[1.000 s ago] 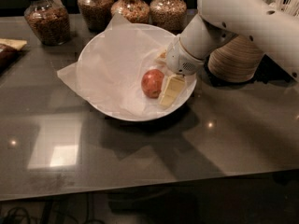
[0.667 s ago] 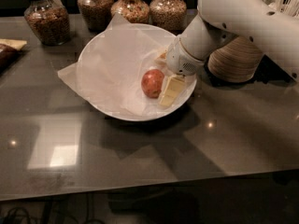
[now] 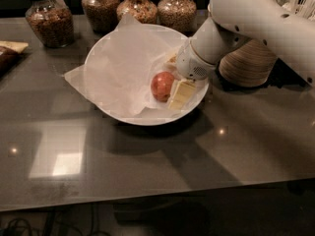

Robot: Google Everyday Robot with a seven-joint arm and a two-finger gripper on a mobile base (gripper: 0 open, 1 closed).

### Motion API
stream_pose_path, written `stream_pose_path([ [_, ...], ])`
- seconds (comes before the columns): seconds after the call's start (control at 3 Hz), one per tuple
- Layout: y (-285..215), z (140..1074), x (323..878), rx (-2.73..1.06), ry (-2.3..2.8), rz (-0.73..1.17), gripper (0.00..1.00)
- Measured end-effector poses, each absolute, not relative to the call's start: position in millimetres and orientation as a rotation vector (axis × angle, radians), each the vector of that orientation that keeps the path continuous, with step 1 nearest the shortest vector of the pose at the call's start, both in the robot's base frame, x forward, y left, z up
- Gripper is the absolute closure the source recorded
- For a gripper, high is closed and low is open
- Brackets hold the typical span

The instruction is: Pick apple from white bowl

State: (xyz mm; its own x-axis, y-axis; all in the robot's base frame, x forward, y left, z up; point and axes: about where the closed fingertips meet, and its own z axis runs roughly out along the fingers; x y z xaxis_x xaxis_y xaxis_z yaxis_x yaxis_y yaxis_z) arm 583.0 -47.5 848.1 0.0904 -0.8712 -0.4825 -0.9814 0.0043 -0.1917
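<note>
Apple (image 3: 162, 86) lies in the right half of the paper-lined white bowl (image 3: 147, 122), just left of the gripper (image 3: 172, 81), against its near finger. The fingers are spread apart, gripping nothing. The white arm (image 3: 256, 18) slants down from the upper right.

The arm (image 3: 261, 18) is clad in thick, rounded white shells, and small dark round holes are seen along its upper segment. A pale, speckled wrist cylinder (image 3: 197, 65) is joined on by a thin seam. The pincer (image 3: 175, 77), set in the right side of the white bowl (image 3: 142, 122), is fitted with flat cream-yellow fingers (image 3: 181, 95), spread apart.
</note>
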Motion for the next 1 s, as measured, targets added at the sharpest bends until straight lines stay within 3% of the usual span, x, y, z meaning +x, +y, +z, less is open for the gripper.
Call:
stream_pose_path([
  [0.33,-45,845,585,-1.900,1.821,0.314,0.37],
  [1.0,-45,834,590,-1.884,1.860,0.339,0.83],
])
